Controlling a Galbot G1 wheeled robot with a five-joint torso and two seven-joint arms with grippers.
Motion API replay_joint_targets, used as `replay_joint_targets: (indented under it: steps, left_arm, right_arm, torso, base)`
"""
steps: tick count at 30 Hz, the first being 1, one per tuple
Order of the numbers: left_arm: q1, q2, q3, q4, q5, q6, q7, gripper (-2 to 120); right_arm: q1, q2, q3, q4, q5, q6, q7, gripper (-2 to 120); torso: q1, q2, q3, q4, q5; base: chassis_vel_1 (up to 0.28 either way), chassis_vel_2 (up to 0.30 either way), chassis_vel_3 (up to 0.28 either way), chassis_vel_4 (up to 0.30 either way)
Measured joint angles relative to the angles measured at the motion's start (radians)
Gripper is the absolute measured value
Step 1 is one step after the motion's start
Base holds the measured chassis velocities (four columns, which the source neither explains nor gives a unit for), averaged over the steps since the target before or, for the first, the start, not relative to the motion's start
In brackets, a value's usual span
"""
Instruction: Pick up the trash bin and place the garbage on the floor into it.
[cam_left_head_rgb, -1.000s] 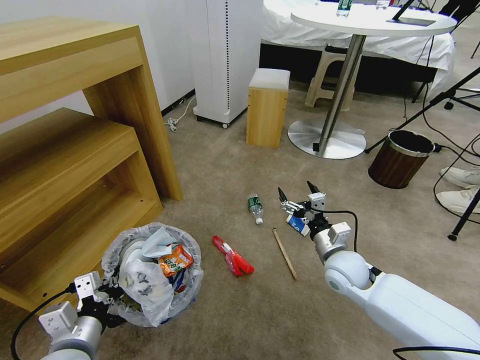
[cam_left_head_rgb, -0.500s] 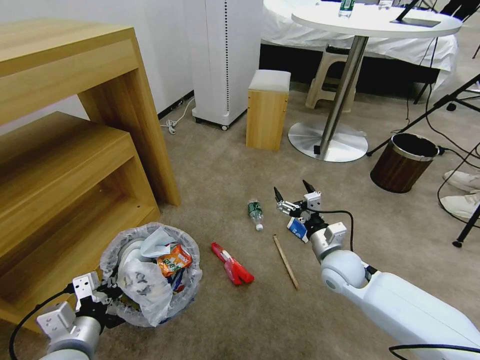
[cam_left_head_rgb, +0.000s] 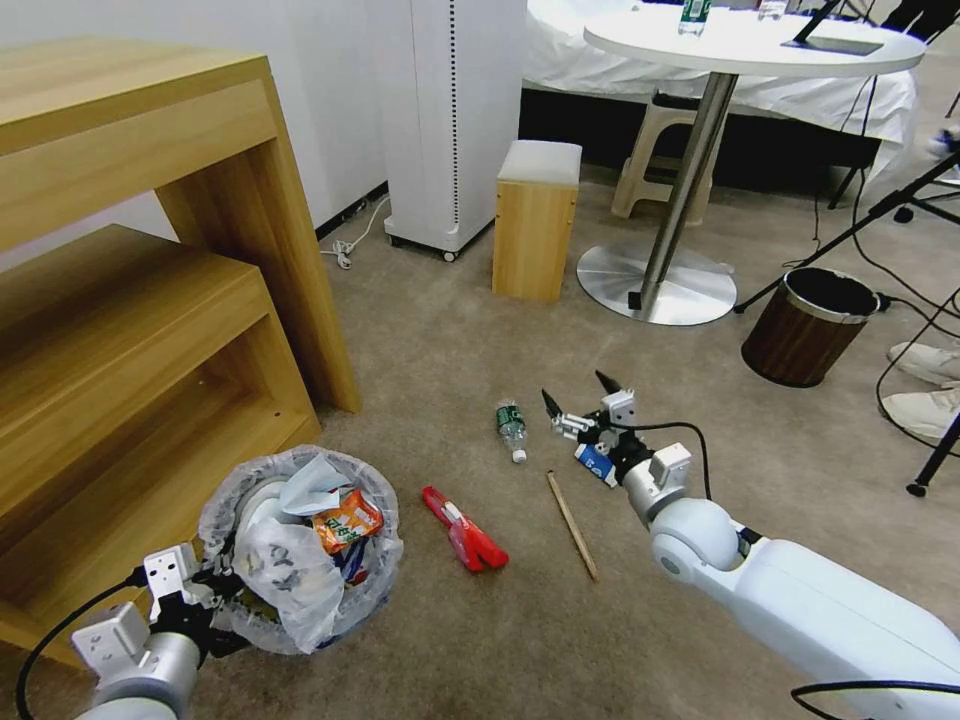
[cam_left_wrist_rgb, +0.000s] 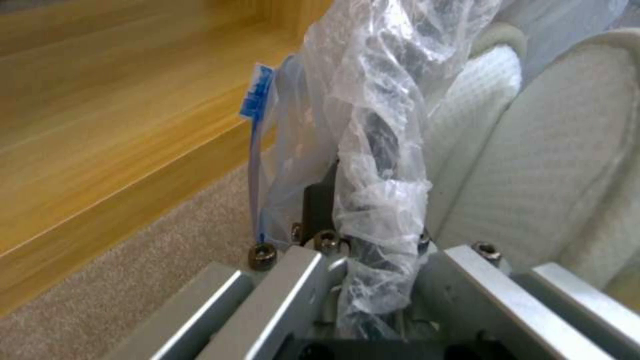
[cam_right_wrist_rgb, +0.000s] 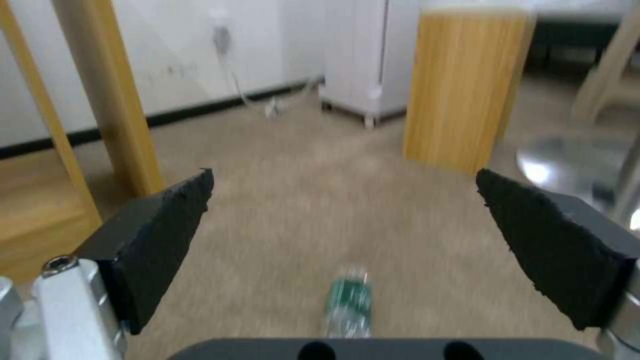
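since a second ago the right gripper has slid a little toward the small bottle and sits lower over the floor. its two black fingers are spread wide with nothing between them. the bottle, the red wrapper and the wooden stick have not moved.

biggest first. the floor is soft beige carpet with lots of open room in the middle. the wooden shelf stands along the left side, so the bin arm has little room there.

next is the trash bin, near the front left of the floor, just beside the shelf's bottom corner. it looks nearly full: a white slipper, an orange wrapper and crumpled plastic poke out. the left gripper is clamped on its rim and bag. the bag is thin and slippery, so i think the hard rim is the safest place to hold.

then the small things, lying in the middle of the floor. the stick is stiff and thin. the wrapper is light and floppy. the bottle is round and may roll, so it is best pinched across its middle. a blue and white carton lies just under the right wrist.
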Motion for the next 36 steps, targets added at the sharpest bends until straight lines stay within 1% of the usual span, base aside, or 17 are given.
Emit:
replay_joint_targets:
  steps: [3, 5, 7, 10, 11, 14, 16, 19, 22, 23, 24, 26, 29, 32, 34, 35, 36]
  left_arm:
    - [0.000, -0.005, 0.002, 0.004, 0.003, -0.001, 0.000, 0]
    - [-0.001, -0.007, 0.003, 0.004, 0.004, -0.001, 0.000, 0]
    - [-0.005, -0.013, 0.008, 0.003, 0.006, -0.001, 0.000, 0]
    - [-0.015, -0.013, 0.013, 0.007, 0.006, -0.002, 0.000, 0]
    - [-0.017, -0.013, 0.015, 0.012, 0.006, -0.002, 0.000, 0]
    - [-0.017, -0.015, 0.015, 0.016, 0.006, -0.002, 0.000, 0]
    - [-0.018, -0.018, 0.015, 0.019, 0.009, -0.004, 0.000, 0]
    - [-0.020, -0.021, 0.015, 0.019, 0.010, -0.005, 0.000, 0]
    - [-0.020, -0.024, 0.015, 0.018, 0.011, -0.005, 0.001, 0]
    - [-0.020, -0.025, 0.016, 0.018, 0.013, -0.005, 0.001, 0]
    - [-0.020, -0.025, 0.016, 0.018, 0.013, -0.005, 0.001, 0]
    - [-0.023, -0.028, 0.015, 0.018, 0.014, -0.006, 0.002, 0]
    - [-0.026, -0.031, 0.018, 0.019, 0.014, -0.007, 0.002, 0]
    - [-0.026, -0.035, 0.023, 0.021, 0.015, -0.008, 0.003, 0]
    - [-0.026, -0.037, 0.024, 0.021, 0.016, -0.008, 0.003, 0]
    - [-0.024, -0.038, 0.025, 0.021, 0.017, -0.009, 0.003, 0]
    - [-0.024, -0.038, 0.025, 0.021, 0.017, -0.009, 0.003, 0]
  right_arm:
    - [0.027, 0.008, -0.054, -0.025, 0.056, -0.047, 0.019, 100]
    - [0.036, 0.012, -0.071, -0.035, 0.070, -0.057, 0.023, 100]
    - [0.054, 0.046, -0.128, -0.071, 0.124, -0.099, 0.035, 100]
    - [0.053, 0.065, -0.148, -0.081, 0.141, -0.123, 0.045, 100]
    - [0.046, 0.076, -0.158, -0.093, 0.135, -0.137, 0.067, 100]
    - [0.026, 0.073, -0.160, -0.092, 0.123, -0.167, 0.098, 100]
    - [-0.028, 0.048, -0.146, -0.067, 0.121, -0.235, 0.196, 100]
    - [-0.075, 0.025, -0.120, -0.060, 0.114, -0.252, 0.228, 100]
    - [-0.107, 0.013, -0.102, -0.061, 0.109, -0.249, 0.240, 100]
    - [-0.156, -0.003, -0.073, -0.061, 0.109, -0.249, 0.257, 100]
    - [-0.156, -0.003, -0.073, -0.061, 0.109, -0.249, 0.257, 100]
    - [-0.218, -0.025, -0.035, -0.073, 0.100, -0.252, 0.266, 100]
    - [-0.238, -0.021, -0.025, -0.104, 0.085, -0.242, 0.266, 100]
    - [-0.243, -0.010, -0.028, -0.135, 0.075, -0.221, 0.241, 100]
    - [-0.239, 0.001, -0.039, -0.157, 0.064, -0.201, 0.207, 100]
    - [-0.226, 0.019, -0.055, -0.191, 0.050, -0.168, 0.169, 100]
    - [-0.226, 0.019, -0.055, -0.191, 0.050, -0.168, 0.169, 100]
  torso:
    - [0.000, 0.000, 0.000, 0.0000, 0.0000]
    - [0.000, 0.000, 0.000, -0.0001, 0.0000]
    - [0.000, 0.000, 0.000, 0.0002, 0.0003]
    - [0.000, 0.000, 0.000, 0.0002, 0.0001]
    - [0.000, 0.000, 0.000, 0.0002, 0.0001]
    - [0.000, 0.000, 0.000, 0.0003, 0.0002]
    - [0.000, 0.000, 0.000, 0.0002, 0.0001]
    - [0.000, 0.000, 0.000, -0.0005, 0.0001]
    - [0.000, 0.000, 0.000, -0.0003, 0.0000]
    - [0.000, 0.000, 0.000, 0.0000, 0.0003]
    - [0.000, 0.000, 0.000, 0.0000, 0.0003]
    - [0.000, 0.000, 0.000, -0.0002, -0.0001]
    - [0.000, 0.000, 0.000, -0.0002, 0.0003]
    - [0.000, 0.000, 0.000, -0.0001, 0.0001]
    - [0.000, 0.000, 0.000, 0.0001, -0.0001]
    - [0.000, 0.000, 0.000, 0.0002, 0.0005]
    - [0.000, 0.000, 0.000, 0.0002, 0.0005]
  base:
    - [0.000, 0.000, 0.000, 0.000]
    - [0.000, 0.000, 0.000, 0.000]
    - [0.000, 0.000, 0.000, 0.000]
    - [0.000, 0.000, 0.000, 0.000]
    - [0.000, 0.000, 0.000, 0.000]
    - [0.000, 0.000, 0.000, 0.000]
    - [0.000, 0.000, 0.000, 0.000]
    - [0.000, 0.000, 0.000, 0.000]
    - [0.000, 0.000, 0.000, 0.000]
    - [0.000, 0.000, 0.000, 0.000]
    - [0.000, 0.000, 0.000, 0.000]
    - [0.000, 0.000, 0.000, 0.000]
    - [0.000, 0.000, 0.000, 0.000]
    - [0.000, 0.000, 0.000, 0.000]
    - [0.000, 0.000, 0.000, 0.000]
    - [0.000, 0.000, 0.000, 0.000]
    - [0.000, 0.000, 0.000, 0.000]
